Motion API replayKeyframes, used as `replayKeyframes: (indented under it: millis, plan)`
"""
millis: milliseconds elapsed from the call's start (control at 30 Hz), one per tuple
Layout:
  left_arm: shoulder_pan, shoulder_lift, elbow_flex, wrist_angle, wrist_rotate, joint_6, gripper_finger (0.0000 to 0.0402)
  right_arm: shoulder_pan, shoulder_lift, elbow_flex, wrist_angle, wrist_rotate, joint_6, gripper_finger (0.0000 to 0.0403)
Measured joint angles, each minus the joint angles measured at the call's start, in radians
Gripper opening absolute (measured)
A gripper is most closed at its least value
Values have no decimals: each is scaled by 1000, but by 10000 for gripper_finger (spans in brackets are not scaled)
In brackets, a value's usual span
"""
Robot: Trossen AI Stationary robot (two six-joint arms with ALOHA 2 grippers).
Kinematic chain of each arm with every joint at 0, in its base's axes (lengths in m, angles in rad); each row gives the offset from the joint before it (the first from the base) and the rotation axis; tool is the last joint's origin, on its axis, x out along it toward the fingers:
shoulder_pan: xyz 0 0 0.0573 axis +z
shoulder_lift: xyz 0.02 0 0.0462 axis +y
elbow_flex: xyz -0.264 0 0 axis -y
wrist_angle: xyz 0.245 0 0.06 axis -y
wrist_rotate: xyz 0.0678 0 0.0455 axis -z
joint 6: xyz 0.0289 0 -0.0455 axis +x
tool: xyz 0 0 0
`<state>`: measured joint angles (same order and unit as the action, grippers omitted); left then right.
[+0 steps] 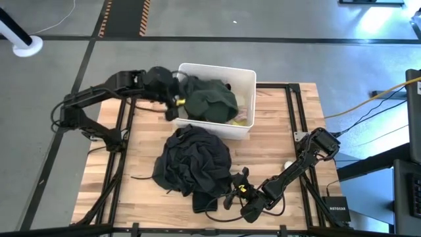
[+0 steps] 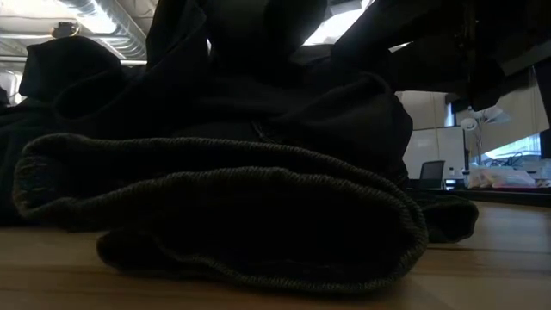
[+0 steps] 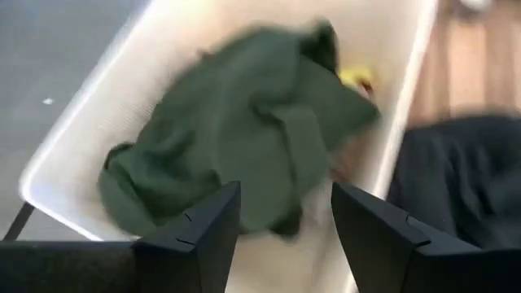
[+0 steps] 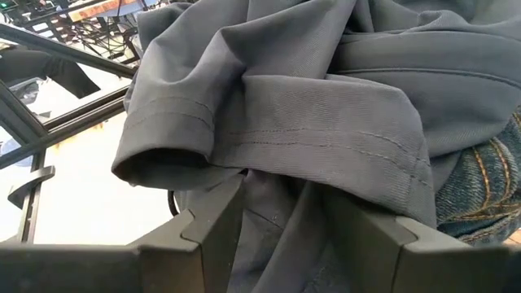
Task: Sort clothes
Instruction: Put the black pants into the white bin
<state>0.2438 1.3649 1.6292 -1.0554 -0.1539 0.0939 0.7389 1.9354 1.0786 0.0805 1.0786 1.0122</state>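
A white bin (image 1: 248,82) stands at the table's far middle and holds a dark green garment (image 1: 210,100) over a bit of neon yellow (image 1: 238,121). My left gripper (image 1: 173,108) is open and empty at the bin's left wall; in the left wrist view (image 3: 285,195) it looks down on the green garment (image 3: 236,138). A pile of black and dark grey clothes (image 1: 194,161) lies on the table's middle. My right gripper (image 1: 228,187) is open at the pile's near right edge. Its fingers stand either side of a hemmed grey fold (image 4: 277,130). My right gripper comes level from the table's right near side at the dark grey garment's hemmed edge (image 4: 269,175), which lies on the pile just beyond its open fingers. I cannot tell whether the fingers touch the cloth.
A small white ball (image 1: 287,164) lies on the table to the right of the pile. Blue denim (image 4: 484,183) shows under the grey cloth. In the low view a ribbed dark cuff (image 2: 224,215) lies close to the camera and hides the grippers.
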Motion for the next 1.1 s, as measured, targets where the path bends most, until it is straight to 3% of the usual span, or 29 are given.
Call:
replayKeyframes:
  millis: [367,567,900,1100]
  plan:
    - [-246,-19,-183,-47,18,-58,189,0,0,0,0,0,0,188]
    - [-368,-32,-324,-60,-97,-115,167,0,0,0,0,-16,0,188]
    - [-401,-58,-475,-24,-105,-253,149,0,0,0,1,-17,0,188]
    - [-399,-60,-528,62,-8,-323,163,0,0,0,0,-17,0,188]
